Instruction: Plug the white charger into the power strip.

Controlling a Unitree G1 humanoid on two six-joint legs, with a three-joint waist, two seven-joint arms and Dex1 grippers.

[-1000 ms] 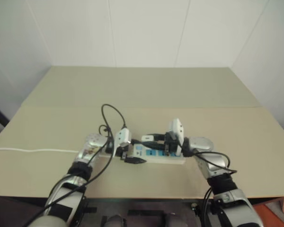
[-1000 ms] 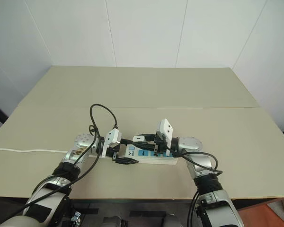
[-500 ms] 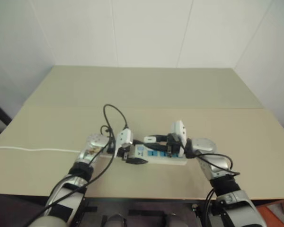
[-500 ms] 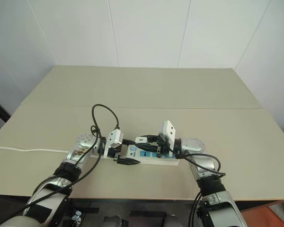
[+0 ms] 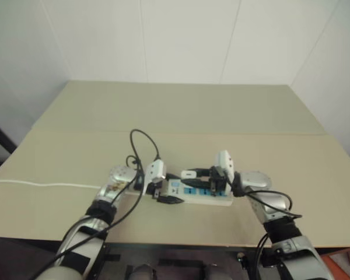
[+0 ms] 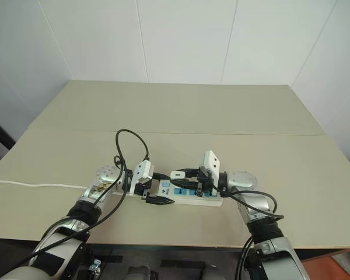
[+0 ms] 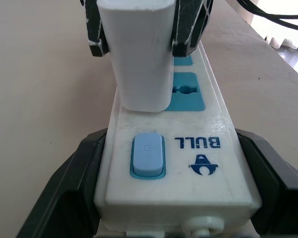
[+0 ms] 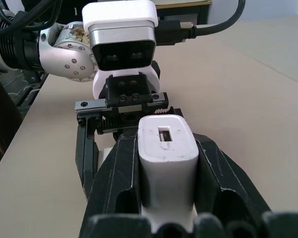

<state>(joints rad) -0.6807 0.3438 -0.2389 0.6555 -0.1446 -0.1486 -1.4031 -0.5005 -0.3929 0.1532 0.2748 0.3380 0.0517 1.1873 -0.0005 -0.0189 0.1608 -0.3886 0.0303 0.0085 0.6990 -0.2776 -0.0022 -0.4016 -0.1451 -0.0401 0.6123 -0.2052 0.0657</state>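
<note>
left end effector [image 7: 166,218] clenched on the power strip [image 7: 188,148] end; right end effector [image 8: 164,198] grasping the white charger [image 8: 166,153], held above the strip.

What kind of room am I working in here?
Probably a bare test corner or lab booth, not a home: a plain beige tabletop set against blank white panelled walls, holding the long white power strip with blue sockets and its thin white cord.

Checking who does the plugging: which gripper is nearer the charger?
Right. The right gripper is shut on the charger; the left gripper clamps the power strip at its switch end, beside the charger.
</note>
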